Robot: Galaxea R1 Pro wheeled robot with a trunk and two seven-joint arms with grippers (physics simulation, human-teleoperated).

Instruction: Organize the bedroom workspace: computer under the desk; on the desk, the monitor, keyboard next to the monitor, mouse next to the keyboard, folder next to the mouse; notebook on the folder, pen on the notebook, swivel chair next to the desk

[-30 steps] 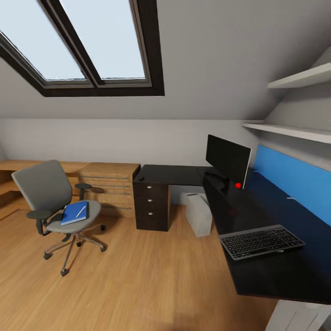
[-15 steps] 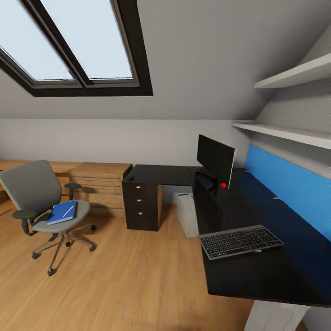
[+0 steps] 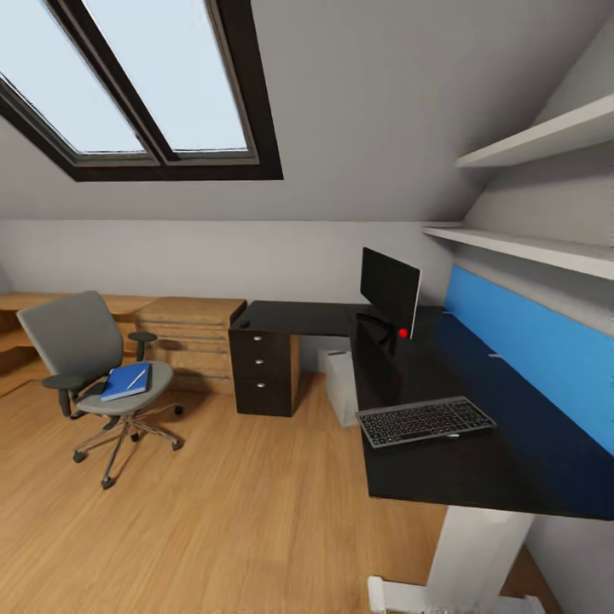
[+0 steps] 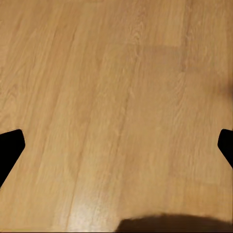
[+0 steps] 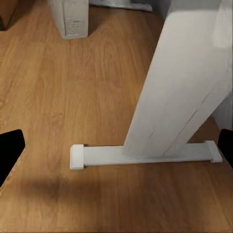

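Glossy black, the top of the L-shaped desk carries the wide black-fronted monitor at its inner corner and the slim dark-keyed keyboard near its front edge. Beneath the desk stands the plain grey-white computer tower, beside the black three-drawer unit. Well apart from the desk, the grey fabric swivel chair holds the bright blue folder on its seat, with a thin white pen lying on it; a notebook and mouse I cannot make out.

Both grippers hang over bare floor with fingers spread wide, holding nothing: the left gripper, and the right gripper facing the desk's white pedestal leg.

Judged risks: driving toward the chair could nudge its casters and roll it away, and lifting the folder tilted could let the pen slide off.

Wood plank floor spans the attic room, under a sloped grey ceiling with dark-framed skylights.
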